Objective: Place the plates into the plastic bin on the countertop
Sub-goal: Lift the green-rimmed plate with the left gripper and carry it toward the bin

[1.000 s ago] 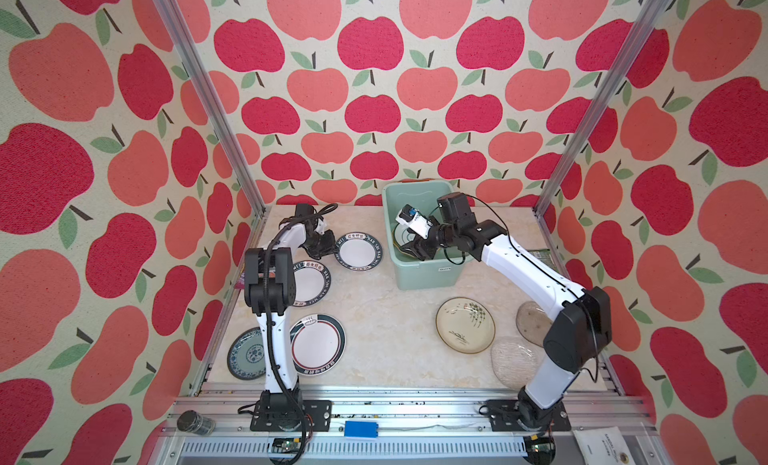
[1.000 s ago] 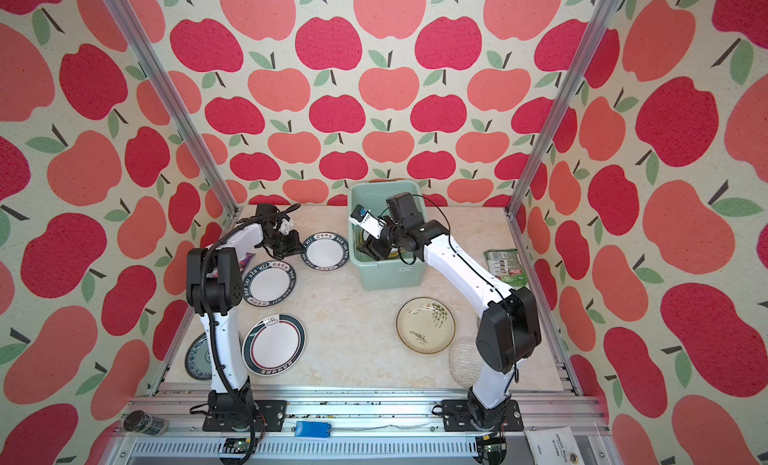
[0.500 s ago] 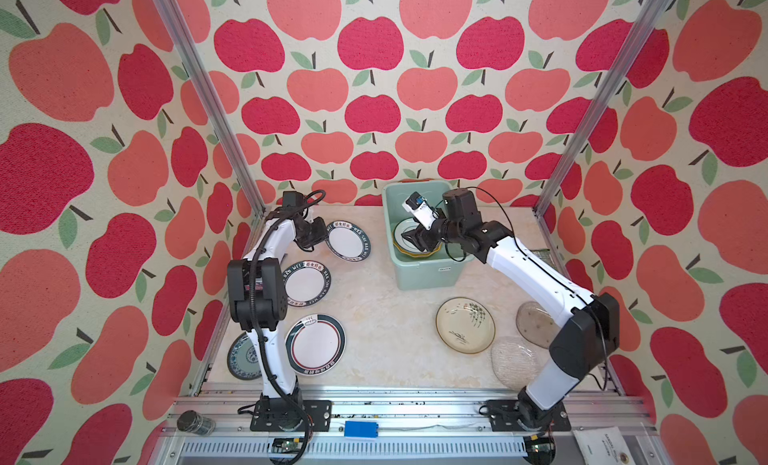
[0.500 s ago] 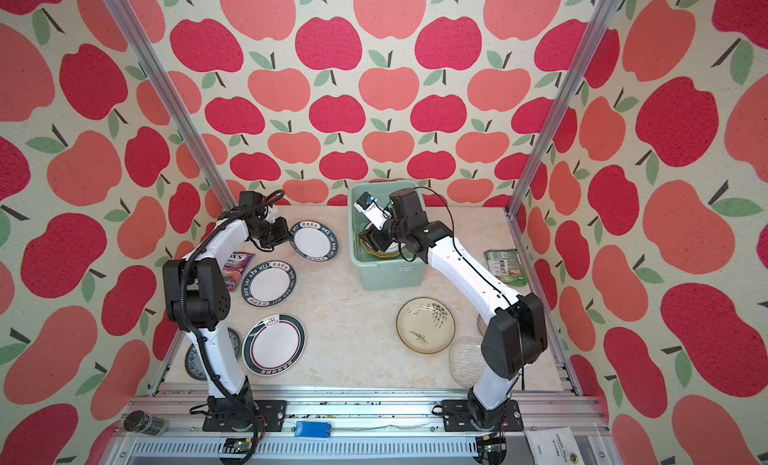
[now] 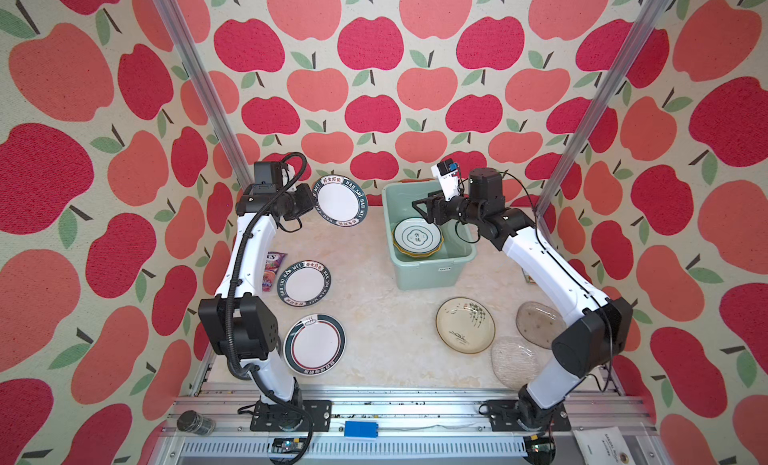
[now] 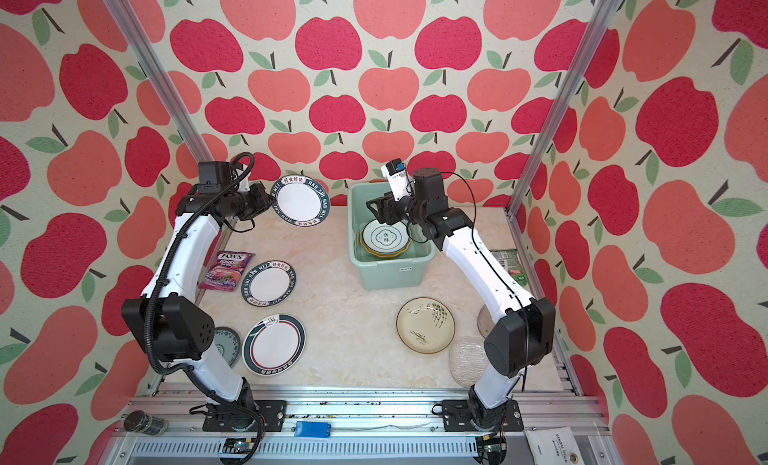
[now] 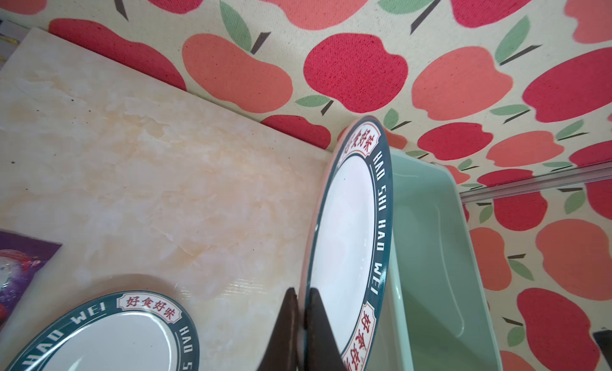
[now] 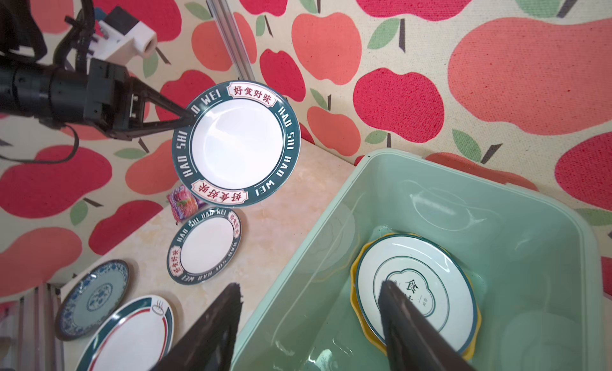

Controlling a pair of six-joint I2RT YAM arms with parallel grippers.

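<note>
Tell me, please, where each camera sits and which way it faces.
Top views: high at the front, looking down and back over the countertop; left arm and right arm show whole.
Left wrist: looks along the left gripper, shut on the held plate; plastic bin beyond.
Right wrist: above the plastic bin, looking down past the open right gripper at the stacked plates.
Shared: right wrist and both top views show the held plate.
</note>
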